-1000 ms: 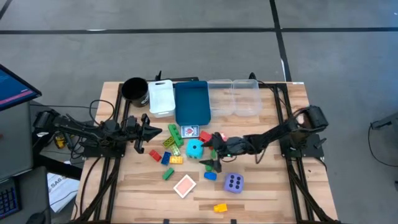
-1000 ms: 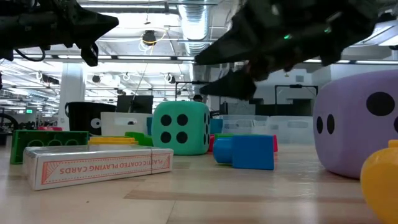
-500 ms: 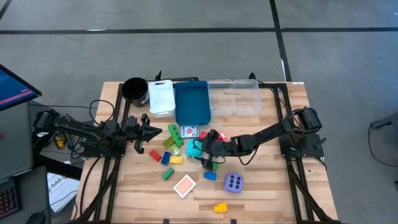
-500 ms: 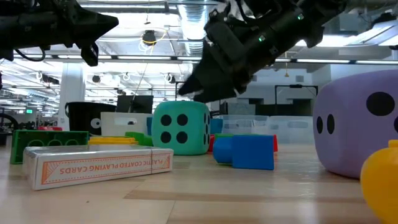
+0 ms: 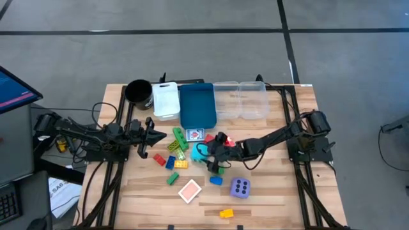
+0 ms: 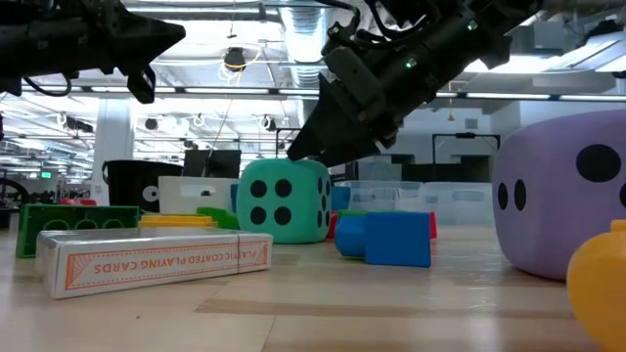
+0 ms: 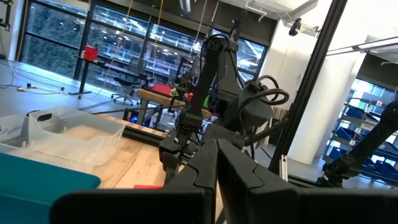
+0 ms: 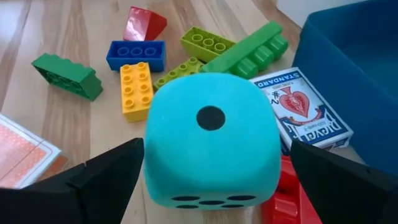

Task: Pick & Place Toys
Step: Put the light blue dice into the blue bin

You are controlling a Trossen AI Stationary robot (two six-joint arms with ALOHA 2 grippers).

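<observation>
A cyan soft die (image 8: 211,140) rests on the table's middle, one pip up. My right gripper (image 5: 204,156) slants down at it from the table's right, open, with one finger (image 8: 106,180) on each side of the die; I see no touch. Left of the die lie small red, blue, yellow and green bricks (image 8: 137,90). A purple die (image 5: 240,187), a red-backed card pack (image 5: 190,190) and a yellow brick (image 5: 226,213) sit nearer the front edge. My left gripper (image 5: 160,135) waits shut above the table's left side.
Along the far edge stand a black cup (image 5: 137,91), a white bin (image 5: 165,100), a blue bin (image 5: 197,105) and clear bins (image 5: 241,99). A playing-card box (image 8: 298,109) lies just behind the cyan die. Bare wood shows at the front right.
My right gripper has moved toward the table's left onto the cyan die and tipped from nearly level to slanting down, its fingers staying open and now flanking the die. The die has not moved.
</observation>
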